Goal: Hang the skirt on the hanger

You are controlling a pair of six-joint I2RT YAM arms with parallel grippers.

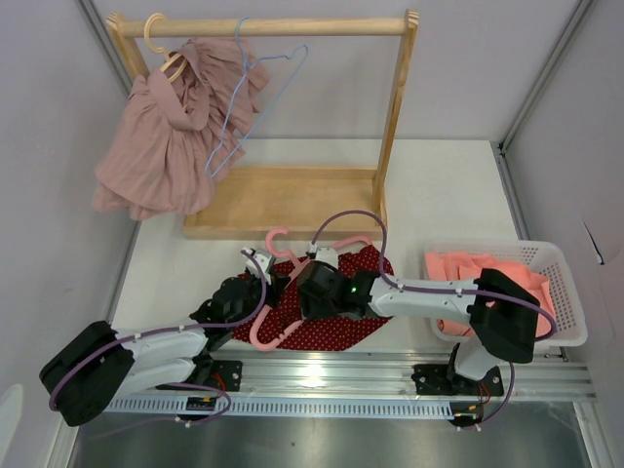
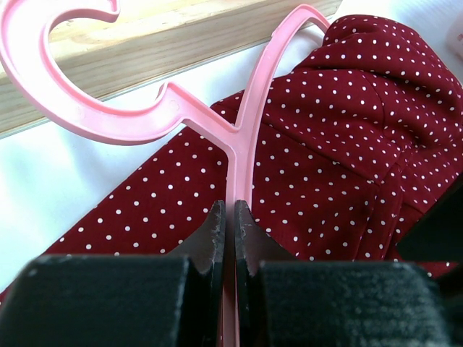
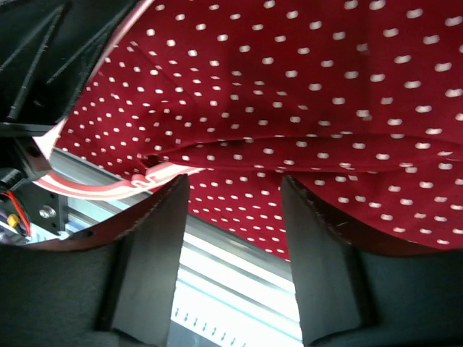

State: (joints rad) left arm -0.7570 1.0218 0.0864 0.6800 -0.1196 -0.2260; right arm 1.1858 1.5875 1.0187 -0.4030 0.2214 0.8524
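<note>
Skirt [image 2: 347, 144] – red with white dots – lies crumpled on the table just in front of the rack [image 1: 283, 200] base, between the two arms. Pink hanger [image 2: 246, 130] rests across its left part, hook toward the rack. Left gripper [image 2: 231, 217] is clamped narrow on the hanger's shoulder arm. Right gripper [image 3: 233, 195] is over the skirt's near edge, jaws wide, nothing between them. Basket [image 1: 570, 292] at right holds an orange garment [image 1: 468, 265] – well apart from the skirt.
</note>
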